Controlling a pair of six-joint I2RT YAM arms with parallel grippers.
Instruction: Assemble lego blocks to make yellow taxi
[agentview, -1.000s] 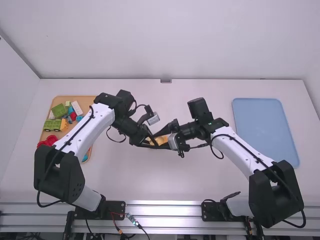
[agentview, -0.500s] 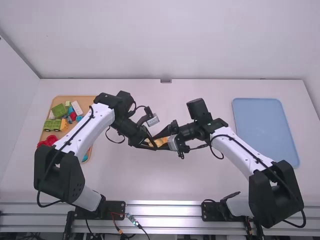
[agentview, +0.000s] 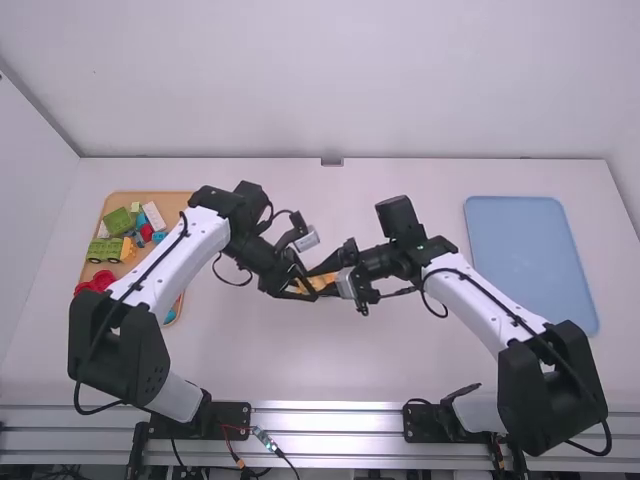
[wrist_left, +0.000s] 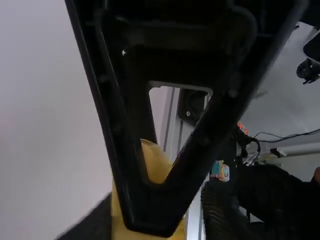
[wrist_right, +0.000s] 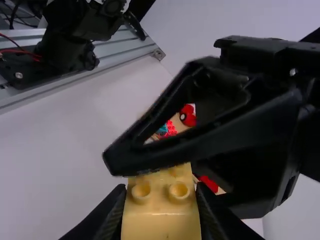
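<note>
In the high view my left gripper (agentview: 300, 288) and right gripper (agentview: 338, 280) meet at mid-table around a yellow block piece (agentview: 318, 282). The right wrist view has my right gripper (wrist_right: 161, 212) shut on the piece's sides (wrist_right: 161, 220), two round studs facing up. One finger of the left gripper (wrist_right: 165, 165) lies across the piece's far end. In the left wrist view my left gripper (wrist_left: 155, 217) stands open around the yellow piece (wrist_left: 120, 222), background showing beside one finger. The right gripper (wrist_left: 155, 205) covers much of the piece there.
A wooden tray (agentview: 172, 197) at the left holds a green wheeled piece (agentview: 105, 250), red parts (agentview: 98, 281) and several other bricks, partly under the left arm. A blue tray (agentview: 530, 265) lies at the right. The metal rail (agentview: 325, 430) runs along the near edge.
The left gripper's fingertips have shifted slightly around the yellow piece, and its visible part has changed a little. Both arms are otherwise nearly still.
</note>
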